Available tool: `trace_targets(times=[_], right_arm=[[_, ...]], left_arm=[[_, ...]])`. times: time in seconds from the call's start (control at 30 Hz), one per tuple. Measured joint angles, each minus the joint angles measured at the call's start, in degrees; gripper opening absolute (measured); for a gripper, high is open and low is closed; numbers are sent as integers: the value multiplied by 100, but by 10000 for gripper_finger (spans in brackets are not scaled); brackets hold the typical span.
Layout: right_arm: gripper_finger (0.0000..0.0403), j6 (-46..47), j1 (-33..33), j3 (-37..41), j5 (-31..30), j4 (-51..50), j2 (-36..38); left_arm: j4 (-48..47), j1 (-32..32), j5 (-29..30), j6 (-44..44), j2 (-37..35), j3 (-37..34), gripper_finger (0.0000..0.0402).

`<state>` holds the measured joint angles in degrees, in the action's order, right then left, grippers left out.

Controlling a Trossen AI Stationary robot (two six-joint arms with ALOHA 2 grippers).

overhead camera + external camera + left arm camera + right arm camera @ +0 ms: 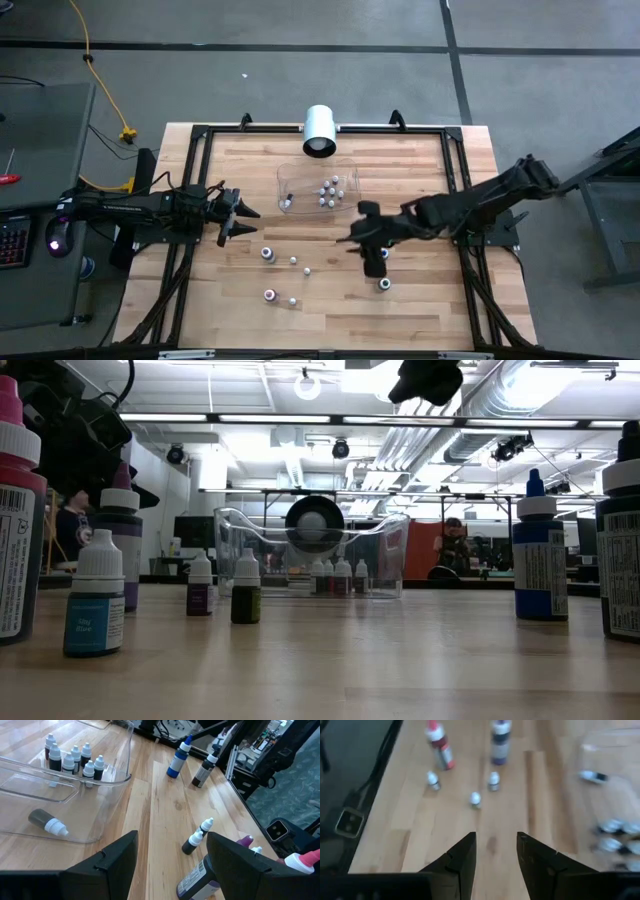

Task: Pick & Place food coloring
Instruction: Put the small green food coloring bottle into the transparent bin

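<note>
While both arms hang over the pale plank desk point(420, 300), the clear plastic tray point(300, 175) near its far middle serves as the marker for everything else. A big white cylinder point(320, 128) lies just beyond the tray, its dark open end facing it.

Well to one side of the tray, the left hand point(243, 214) has its fingers spread wide and holds nothing; the nearest loose bottles stand just past its fingertips, on the near side of the tray. On the tray's other side the right hand point(350, 242) hovers with its fingers parted a little, also empty; a blue bottle point(383, 254) stands just beside it, another bottle point(385, 285) a bit nearer the front edge.

Inside the tray, a cluster of small white-capped food coloring bottles point(329, 190) stands upright, and one dark bottle point(47, 822) lies on its side apart from them. Out on the wood, a purple bottle point(267, 253), a pink-red one point(269, 294) and tiny white-capped ones point(293, 261) stand scattered.
</note>
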<state>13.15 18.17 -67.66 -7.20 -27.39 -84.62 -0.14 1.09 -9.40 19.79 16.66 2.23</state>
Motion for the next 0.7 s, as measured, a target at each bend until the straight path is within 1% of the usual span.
trace_targets(times=[0.17, 0.37, 0.53, 0.7], right_arm=[[131, -539, 209, 8, 212, 420, -493], [136, -787, 202, 7, 616, 1192, -1258], [156, -872, 125, 7, 874, 2030, -1845], [181, -874, 13, 2, 799, 2672, -2306]], left_arm=[[0, 1, -1, 1, 1, -1, 234], [0, 1, -1, 2, -1, -1, 234], [0, 0, 0, 0, 0, 0, 234], [0, 1, -1, 0, 0, 0, 234]])
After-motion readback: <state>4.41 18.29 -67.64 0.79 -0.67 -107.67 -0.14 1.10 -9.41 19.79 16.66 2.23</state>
